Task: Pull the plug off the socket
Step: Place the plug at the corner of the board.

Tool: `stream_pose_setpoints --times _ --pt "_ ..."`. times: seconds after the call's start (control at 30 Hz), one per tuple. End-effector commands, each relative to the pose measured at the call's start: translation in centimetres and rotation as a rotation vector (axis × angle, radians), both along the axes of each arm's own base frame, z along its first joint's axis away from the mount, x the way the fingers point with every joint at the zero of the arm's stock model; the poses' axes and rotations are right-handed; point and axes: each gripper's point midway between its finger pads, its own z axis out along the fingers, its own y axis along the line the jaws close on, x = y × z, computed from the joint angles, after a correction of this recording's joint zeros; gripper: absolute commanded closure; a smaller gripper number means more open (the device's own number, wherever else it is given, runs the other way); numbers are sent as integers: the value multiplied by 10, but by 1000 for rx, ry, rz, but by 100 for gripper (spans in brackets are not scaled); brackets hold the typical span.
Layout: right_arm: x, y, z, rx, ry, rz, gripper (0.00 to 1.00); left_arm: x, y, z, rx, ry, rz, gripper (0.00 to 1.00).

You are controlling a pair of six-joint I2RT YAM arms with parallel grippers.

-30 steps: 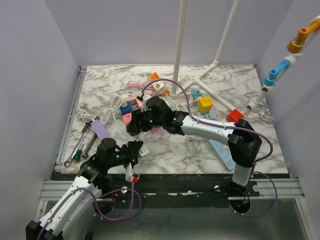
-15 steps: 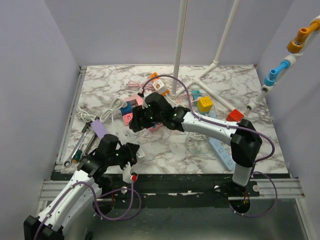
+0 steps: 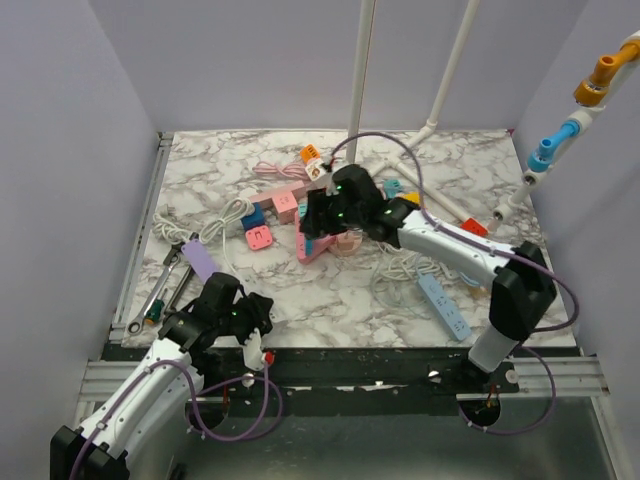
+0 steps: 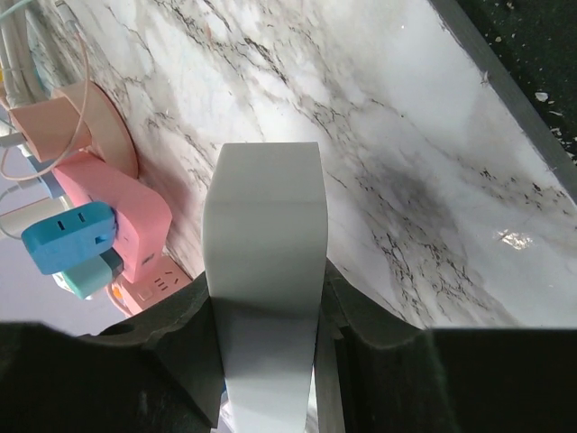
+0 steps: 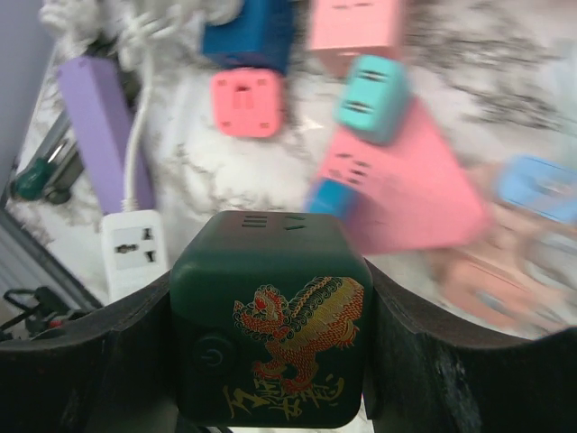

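My left gripper (image 4: pixel 266 302) is shut on a white power strip, whose smooth body sticks out past the fingers above the marble table. In the top view this gripper (image 3: pixel 262 314) sits near the front left edge. My right gripper (image 5: pixel 270 338) is shut on a dark green cube socket (image 5: pixel 270 307) with a red and gold dragon print. In the top view it (image 3: pixel 318 216) hovers over the pile of adapters mid-table. Strip and socket are well apart, about a third of the table's depth.
Under the right gripper lie a pink power strip (image 3: pixel 318 243), a pink cube (image 3: pixel 258 237), a blue cube (image 3: pixel 252 217) and a teal adapter (image 5: pixel 371 97). A purple strip (image 3: pixel 203 259) and wrenches (image 3: pixel 160 290) lie left. A light blue power strip (image 3: pixel 445 305) lies right. White poles (image 3: pixel 358 90) stand behind.
The right gripper has carried the green socket to the right and back, away from the left gripper. The left gripper has drawn back slightly toward the near edge with the white power strip.
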Motion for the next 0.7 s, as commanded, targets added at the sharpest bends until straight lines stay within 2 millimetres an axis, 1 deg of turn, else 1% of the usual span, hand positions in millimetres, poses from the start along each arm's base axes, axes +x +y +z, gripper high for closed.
stream_pose_setpoints --times 0.0,0.03,0.13,0.2,0.27,0.3,0.4,0.5,0.63,0.67 --pt "26 -97 9 2 25 -234 84 10 -3 7 -30 -43 21 100" --pt "28 -124 2 1 51 -298 84 10 -3 7 -32 -43 22 100" --pt "21 -189 -19 -32 89 -457 82 12 -4 7 -39 -60 22 100" --pt "13 -222 -28 -71 101 -554 82 12 -4 7 -43 -69 17 100" --pt "3 -249 -35 -113 113 -660 79 13 -6 7 -49 -79 12 100" --pt "-3 -261 -41 -130 133 -713 78 14 -6 6 -49 -81 11 100" --pt "-17 -293 -48 -93 186 -864 78 15 -7 6 -54 -81 14 100" --pt "-28 -319 -59 -48 239 -973 76 17 -8 9 -64 -75 25 100" --pt "-41 -364 -77 -9 336 -1158 75 18 -9 11 -71 -73 31 100" --pt "-44 -371 -80 7 355 -1190 75 18 -9 11 -74 -74 31 100"
